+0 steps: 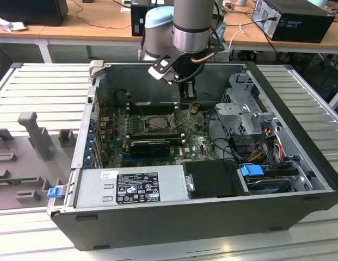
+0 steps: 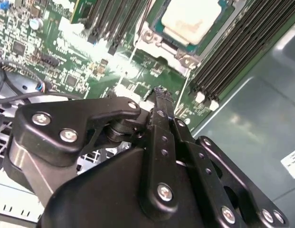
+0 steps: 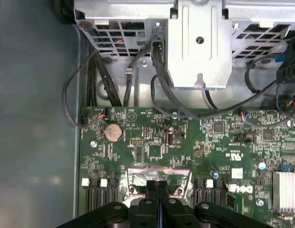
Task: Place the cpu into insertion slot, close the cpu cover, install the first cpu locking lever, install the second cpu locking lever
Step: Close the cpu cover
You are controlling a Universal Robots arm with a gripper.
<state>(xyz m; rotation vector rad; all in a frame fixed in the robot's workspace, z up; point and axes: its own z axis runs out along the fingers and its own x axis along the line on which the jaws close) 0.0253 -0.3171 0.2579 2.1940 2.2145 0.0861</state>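
Hanging near one cpu (image 2: 189, 20), probably socketed, is one gripper (image 2: 159, 92), jaws together.

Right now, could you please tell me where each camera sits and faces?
Exterior view: off-arm, looking down into the open computer case; arm and end effector show.
First wrist view: wrist-mounted, past the shut end effector toward the drive cage.
Second wrist view: wrist-mounted, behind the end effector, facing the cpu.
Both wrist views share the end effector and motherboard.
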